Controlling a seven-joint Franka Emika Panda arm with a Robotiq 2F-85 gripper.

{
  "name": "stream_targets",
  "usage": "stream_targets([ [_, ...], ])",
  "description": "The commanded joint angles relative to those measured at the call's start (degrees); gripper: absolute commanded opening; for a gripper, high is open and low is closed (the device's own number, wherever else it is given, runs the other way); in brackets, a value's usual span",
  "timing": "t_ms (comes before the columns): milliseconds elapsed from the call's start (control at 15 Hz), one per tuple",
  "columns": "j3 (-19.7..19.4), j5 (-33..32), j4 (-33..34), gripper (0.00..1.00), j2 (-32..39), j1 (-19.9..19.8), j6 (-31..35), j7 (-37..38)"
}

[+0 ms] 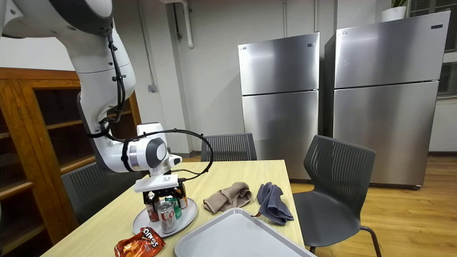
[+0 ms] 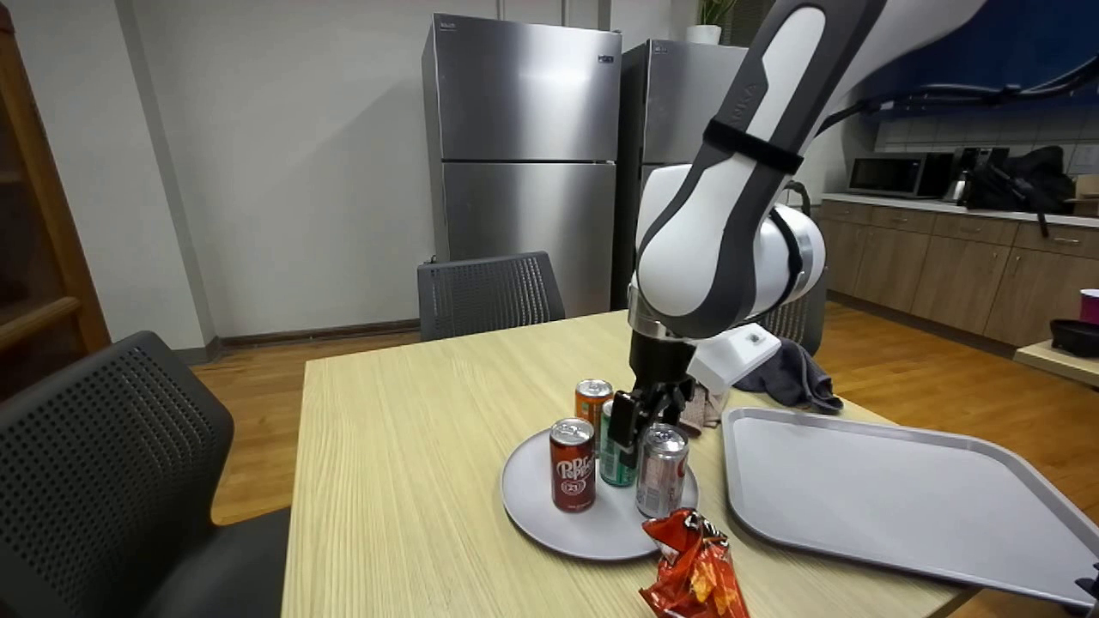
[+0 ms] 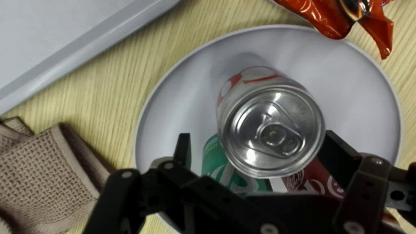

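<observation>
Silver can (image 3: 273,130): between the fingers (image 3: 183,148) of your claw (image 3: 260,148) in the wrist view, nearer one
Claw: spread wide apart
Green can (image 2: 615,459): next to your silver can
Plate (image 3: 360,107): under both your cans
Red bag (image 1: 141,243): at your plate's edge

Tight rm arnd green can (image 3: 218,165)
</observation>
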Motion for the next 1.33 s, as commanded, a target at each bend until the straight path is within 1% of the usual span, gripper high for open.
stream_targets([
  [0, 1.27, -0.92, -0.74, 1.0, -0.55, -1.3, 0.47, -0.14],
  [1267, 1.13, -1.31, -3.14, 1.0, -2.44, -1.24, 0.59, -0.19],
])
